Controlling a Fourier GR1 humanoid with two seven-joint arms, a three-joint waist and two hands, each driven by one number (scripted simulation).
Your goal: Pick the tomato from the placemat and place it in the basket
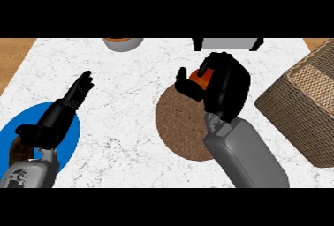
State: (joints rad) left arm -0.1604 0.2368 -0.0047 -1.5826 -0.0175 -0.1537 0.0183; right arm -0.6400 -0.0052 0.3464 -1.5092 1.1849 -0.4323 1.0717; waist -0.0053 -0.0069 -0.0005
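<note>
Nearest the lower edge, two smooth grey forearms rise into view over a white tabletop (pixel 130 145) veined with fine grey marbling. On the left, the forearm ends in a glossy black left hand (pixel 62 112) whose fingers stand straight and relaxed, tips toward the far edge, holding nothing; it hangs over a flat round blue plate (pixel 16 128), and a dark brown patch beside the wrist is too hidden to identify. On the right, the blocky grey forearm slopes up over a round brown placemat (pixel 175 128) with a grainy, cork-like surface; the arm covers the mat's right side, so only its left curve and lower rim show. Above it the black right hand (pixel 225 88) is curled around the tomato (pixel 199 79), thumb on the near left side and fingers arched over the top, so only a small glossy orange-red patch shows between them. The tomato sits at the far end of the placemat; whether it rests on the mat or is lifted off it cannot be told. To the right stands the basket (pixel 306 106), a boxy form of tan woven wicker with a ridged weave, cut off by the right edge so that its inside is out of sight. At the far edge, a grey rounded bowl (pixel 123 43) with an orange-brown rim and a white-and-dark boxy object (pixel 225 43) are both cropped by the top band. Warm wood-grain shows beyond the tabletop's corners.
</note>
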